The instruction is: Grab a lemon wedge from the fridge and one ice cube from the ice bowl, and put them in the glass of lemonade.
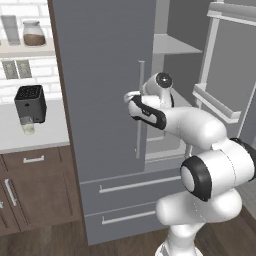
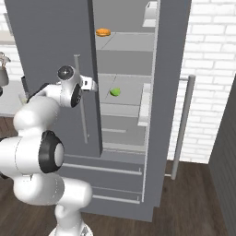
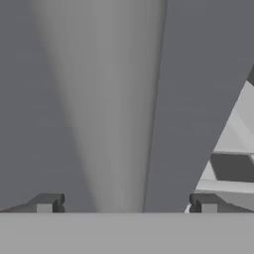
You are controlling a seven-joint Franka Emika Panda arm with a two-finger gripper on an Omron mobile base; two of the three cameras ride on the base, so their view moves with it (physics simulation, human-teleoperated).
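Gripper [image 2: 92,85] is seen with jaws wide and nothing held, at the edge of the closed left door of the fridge [image 2: 50,55]. Lemon wedge [image 2: 115,92] lies on a shelf just right of it in the right base view, so a reach to the right is judged needed.

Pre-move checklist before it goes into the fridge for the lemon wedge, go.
1. Right fridge door swung open: ok.
2. Lemon wedge visible on a middle shelf, nothing on top of it: ok.
3. Gripper open and empty, fingertips wide apart: ok.
4. Gripper clear of the closed left door's handle: not ok, it sits right by it, at the door's edge.
5. Orange item out of the path, on a higher shelf: ok.
6. Glass of lemonade upright on the counter by the toaster: ok.
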